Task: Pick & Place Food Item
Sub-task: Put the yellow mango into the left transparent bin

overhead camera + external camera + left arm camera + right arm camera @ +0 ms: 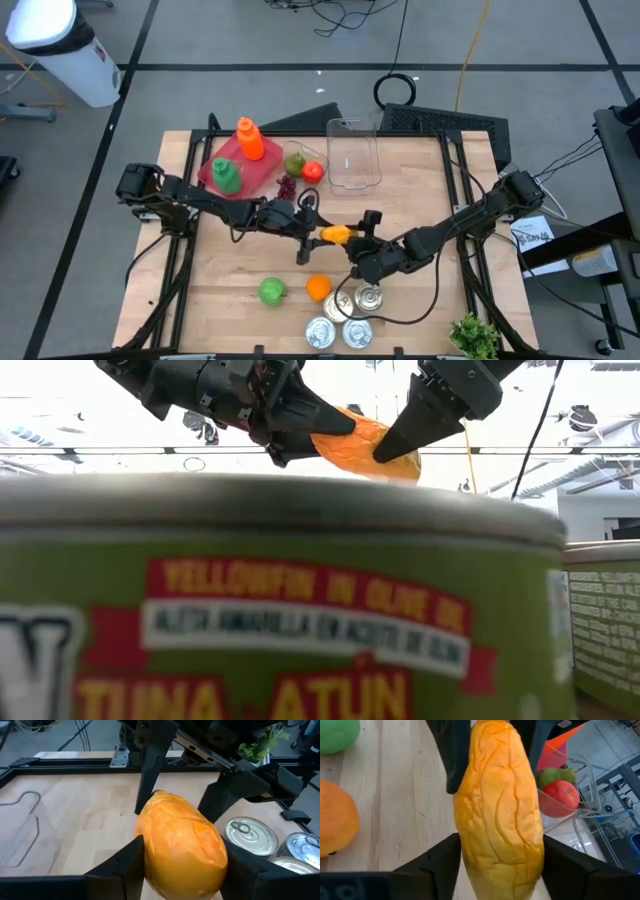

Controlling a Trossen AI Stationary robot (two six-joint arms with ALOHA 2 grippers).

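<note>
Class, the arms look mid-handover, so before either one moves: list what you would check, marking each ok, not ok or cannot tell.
1. Left gripper fingers flank the orange fruit: ok.
2. Right gripper fingers flank it too: ok.
3. Fruit lifted off the table: ok.
4. Which gripper bears the weight: cannot tell.
5. Cans stand apart from the fruit: ok.

Tuna can fills low view, blurred, label cut off at btm edge.
</note>
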